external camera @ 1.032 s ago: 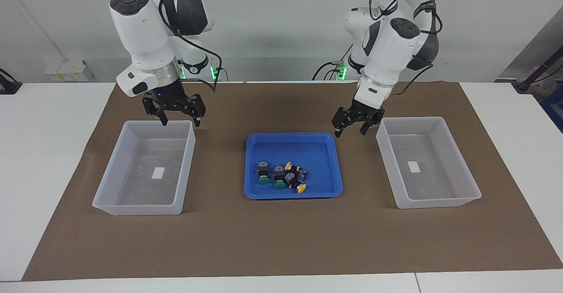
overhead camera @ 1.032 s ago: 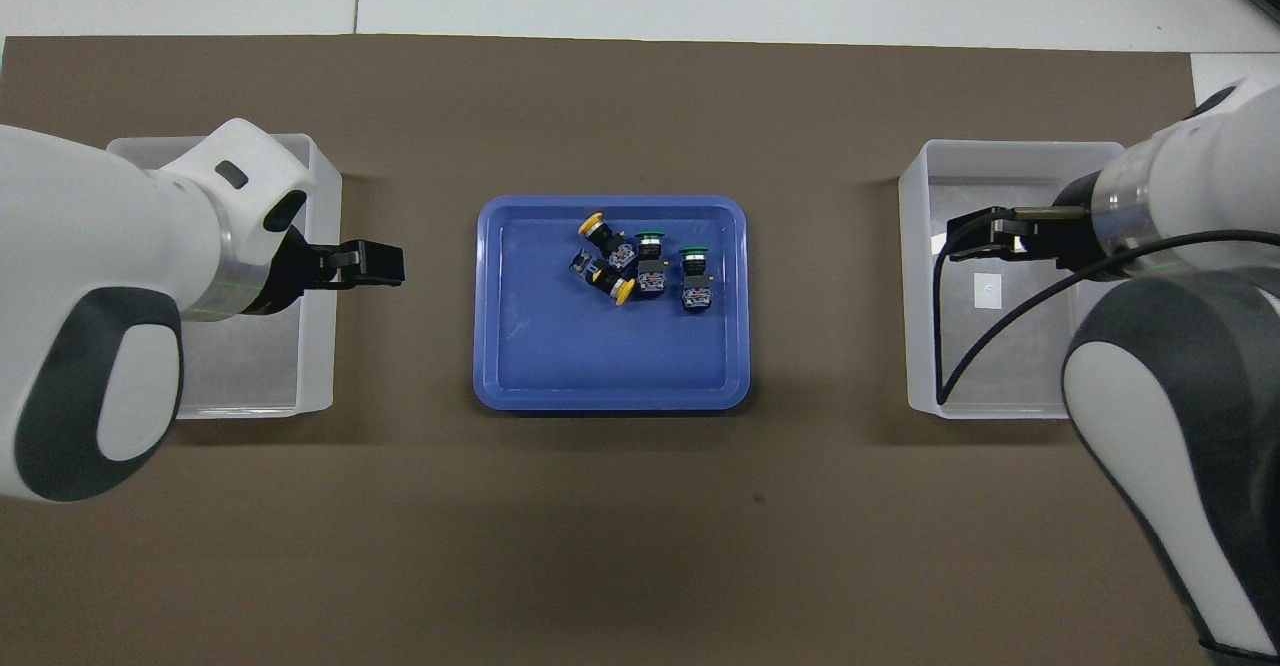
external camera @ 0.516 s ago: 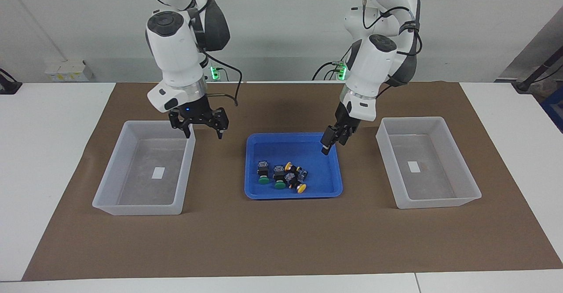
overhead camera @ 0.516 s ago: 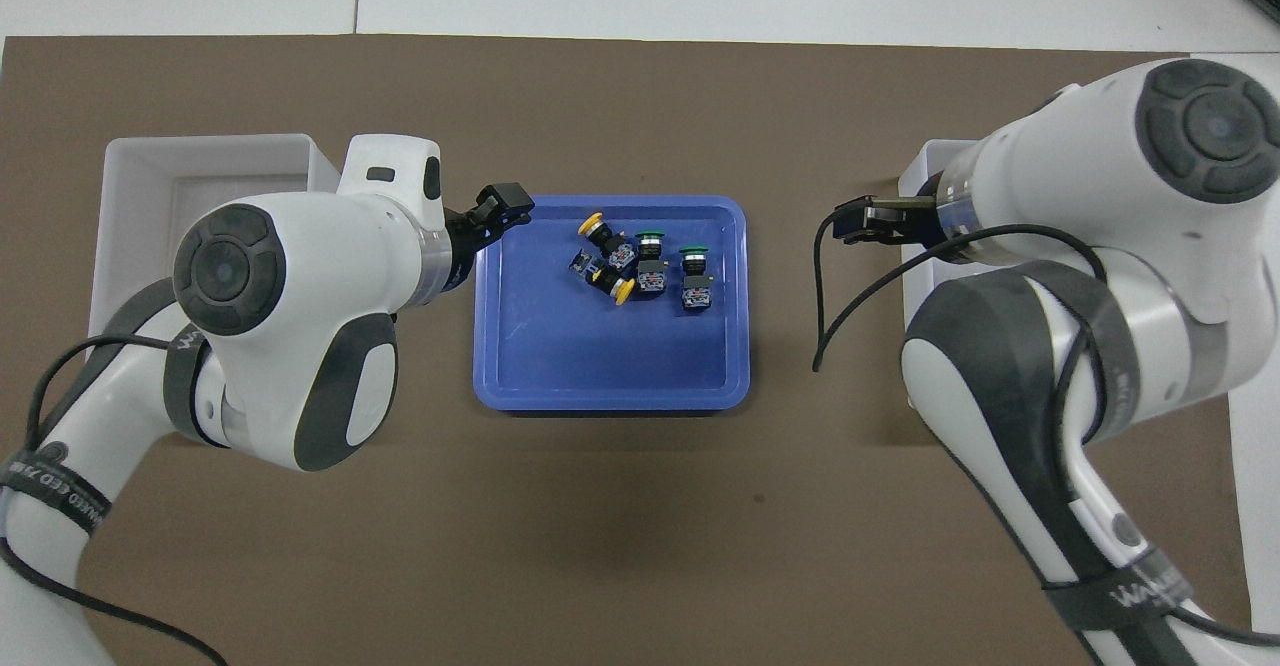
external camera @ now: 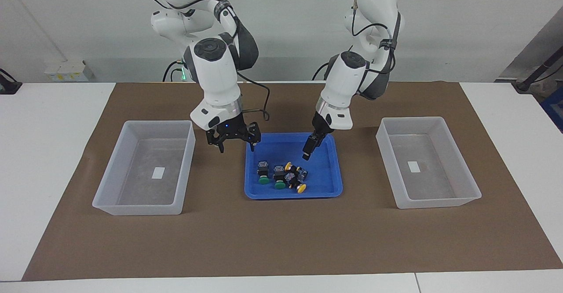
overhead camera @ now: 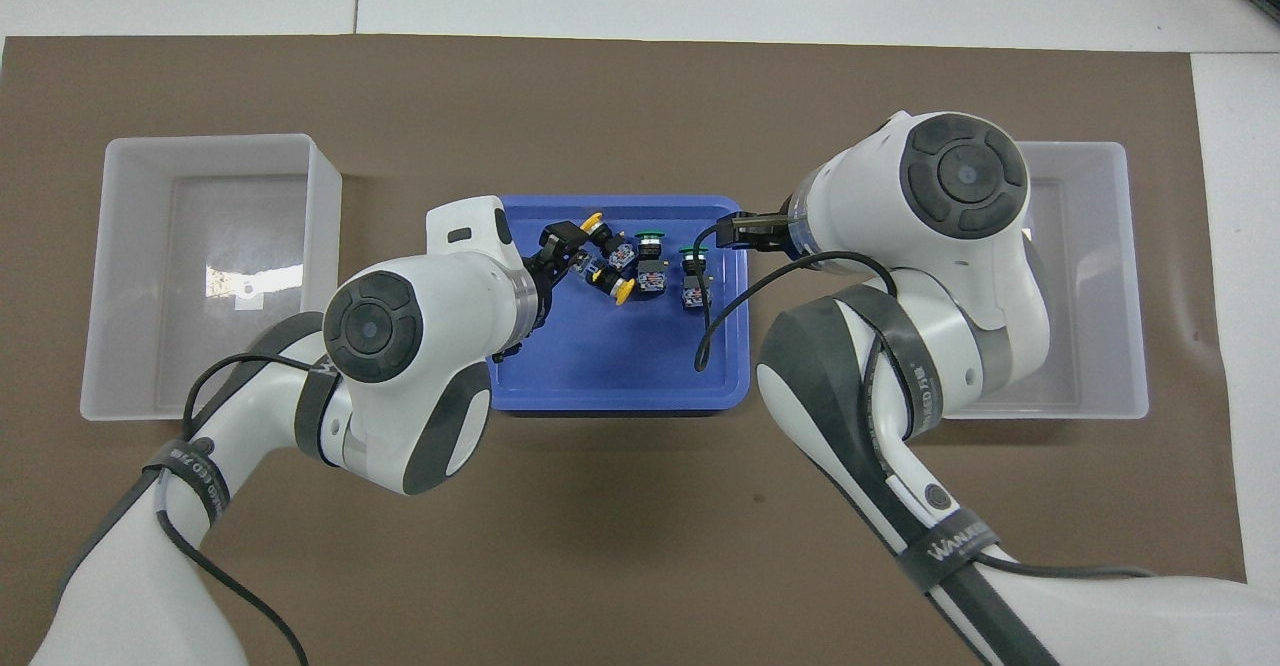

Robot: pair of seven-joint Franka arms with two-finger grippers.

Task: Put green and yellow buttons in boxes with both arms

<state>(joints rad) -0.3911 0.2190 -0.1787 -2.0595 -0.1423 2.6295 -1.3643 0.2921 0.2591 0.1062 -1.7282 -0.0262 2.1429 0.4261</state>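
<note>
Facing view: four buttons [external camera: 282, 176] are seen clustered in the blue tray [external camera: 327, 170], toward the edge of the tray farther from the robots; none is in a box yet.
Green pair: two green-capped buttons [external camera: 264, 173] are laid side by side at the right arm's end of the cluster, caps pointed away from the robots.
Yellow pair: two yellow-capped buttons [external camera: 295, 177] are tangled together at the left arm's end of the cluster, bodies touching.
Boxes: one translucent box [external camera: 124, 165] is set at the right arm's end of the brown mat [external camera: 281, 240], the other box [external camera: 462, 170] at the left arm's end; both are seen with only a label on the floor.
Right gripper [external camera: 235, 142]: it is held over the tray's edge nearest its own box, fingers spread wide, nothing gripped.
Left gripper [external camera: 307, 150]: it is hung over the tray just above the yellow pair, seen edge-on, taken as wide open, nothing gripped.
Step in hand: the descent onto the buttons is judged to be under way.
Advice: each gripper is best lowered onto its own end of the cluster, the fingers closed across a blocky body rather than a round cap, and the outer button of the touching yellow pair taken first so its neighbour is not dragged.
</note>
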